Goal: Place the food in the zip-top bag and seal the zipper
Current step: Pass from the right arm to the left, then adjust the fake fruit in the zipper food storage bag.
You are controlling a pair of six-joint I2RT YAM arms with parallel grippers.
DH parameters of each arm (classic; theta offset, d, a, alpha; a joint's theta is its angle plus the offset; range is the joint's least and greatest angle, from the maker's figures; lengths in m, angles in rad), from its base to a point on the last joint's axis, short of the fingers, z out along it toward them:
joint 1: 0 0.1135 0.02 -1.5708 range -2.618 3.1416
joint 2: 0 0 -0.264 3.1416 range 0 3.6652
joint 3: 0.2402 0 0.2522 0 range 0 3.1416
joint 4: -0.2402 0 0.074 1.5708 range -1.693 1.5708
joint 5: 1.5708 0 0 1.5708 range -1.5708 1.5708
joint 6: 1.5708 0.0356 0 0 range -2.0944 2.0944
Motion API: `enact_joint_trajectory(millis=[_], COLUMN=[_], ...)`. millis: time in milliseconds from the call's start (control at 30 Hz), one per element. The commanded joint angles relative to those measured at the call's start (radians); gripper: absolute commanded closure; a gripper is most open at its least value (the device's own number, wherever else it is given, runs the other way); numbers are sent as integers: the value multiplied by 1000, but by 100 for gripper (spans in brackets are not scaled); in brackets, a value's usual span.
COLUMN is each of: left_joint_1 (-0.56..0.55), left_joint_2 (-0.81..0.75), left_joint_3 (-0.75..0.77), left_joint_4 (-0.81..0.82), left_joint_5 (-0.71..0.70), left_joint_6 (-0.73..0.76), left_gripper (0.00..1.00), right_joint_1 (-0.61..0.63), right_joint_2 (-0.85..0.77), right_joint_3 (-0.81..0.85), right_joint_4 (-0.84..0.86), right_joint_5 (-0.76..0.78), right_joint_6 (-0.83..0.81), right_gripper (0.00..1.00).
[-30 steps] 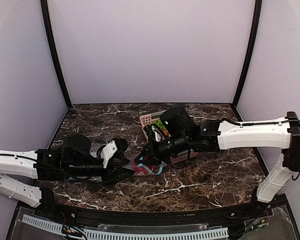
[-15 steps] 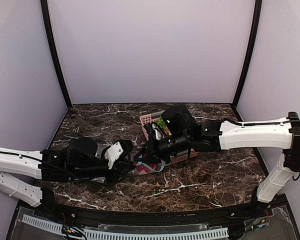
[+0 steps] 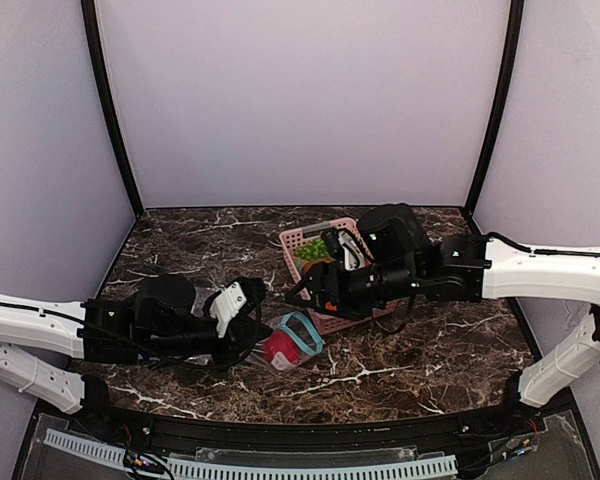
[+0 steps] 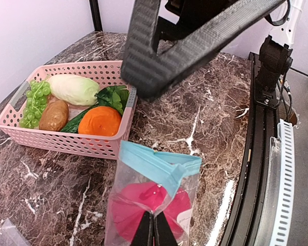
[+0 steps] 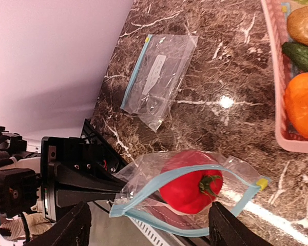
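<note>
The mouth of the zip-top bag (image 5: 138,171) gapes at the wide-spread right gripper (image 5: 149,207), a free way in, though 1 red tomato (image 5: 190,182) fills much of it. The pink basket (image 4: 66,146) crowds close beside the bag; the left gripper (image 4: 154,228) blocks its bottom end.

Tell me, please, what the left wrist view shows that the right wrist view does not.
Only the left wrist view: the grape bunch and cabbage in the pink basket. Only the right wrist view: the white label on the spare empty bag and the green stalk of the tomato. Both: the left claw shut on the zip-top bag holding it, plus the orange.
</note>
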Motion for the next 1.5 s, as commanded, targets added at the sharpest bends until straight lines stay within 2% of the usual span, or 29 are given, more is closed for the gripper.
enact_joint_trajectory(millis=[0, 100, 433, 1067, 1200, 1467], left_joint_1=[-5, -6, -6, -6, -6, -7], left_joint_2=[-20, -23, -44, -3, 8, -51], left_joint_3=[-45, -56, -79, -84, -75, -69], left_joint_4=[41, 48, 43, 97, 103, 63], left_joint_5=[55, 77, 109, 172, 171, 114], left_joint_6=[-52, -61, -83, -89, -83, -67], left_gripper=[99, 99, 99, 99, 99, 99], right_joint_1=[-7, -7, -7, -8, -6, -1], right_joint_2=[-62, -44, 66, 289, 322, 344], right_joint_3=[-84, -120, -132, -48, -34, -24], right_joint_4=[-75, -75, 31, 137, 116, -10], right_joint_5=[163, 154, -24, -172, -150, 21], right_joint_6=[-138, -210, -309, -402, -408, -415], right_gripper=[20, 12, 2, 1, 1, 2])
